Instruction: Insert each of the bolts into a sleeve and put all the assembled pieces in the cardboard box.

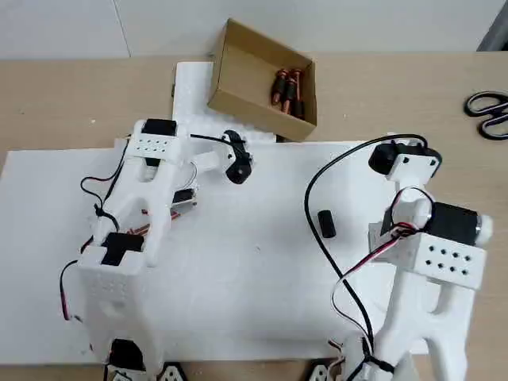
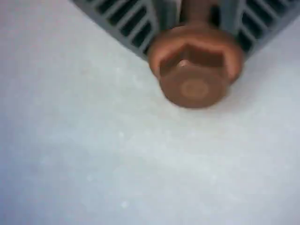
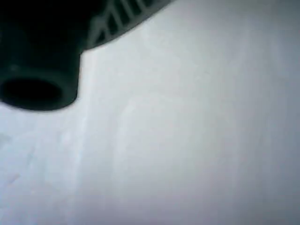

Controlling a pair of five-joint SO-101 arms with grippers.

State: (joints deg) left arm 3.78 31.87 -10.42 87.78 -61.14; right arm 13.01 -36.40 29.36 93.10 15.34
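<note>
Bolt and sleeve up, finished pieces already boxed

Here's the bolt (image 2: pixel 194 70), copper-coloured with a hex flange head, clamped by its shaft in the left gripper (image 2: pixel 197 14) and hanging head-first just above the white sheet (image 1: pixel 254 270). The sleeve (image 3: pixel 37 70), a black tube with its open end showing, is gripped by the right gripper (image 3: pixel 70 33), also low over the sheet. A second sleeve (image 1: pixel 325 224), short and black, lies on its side on the sheet, loose, between the two arms. At the far edge the open cardboard box (image 1: pixel 234 71) sits skewed, with several assembled pieces (image 1: pixel 287 91), copper with black, bunched in its right-hand end.
</note>
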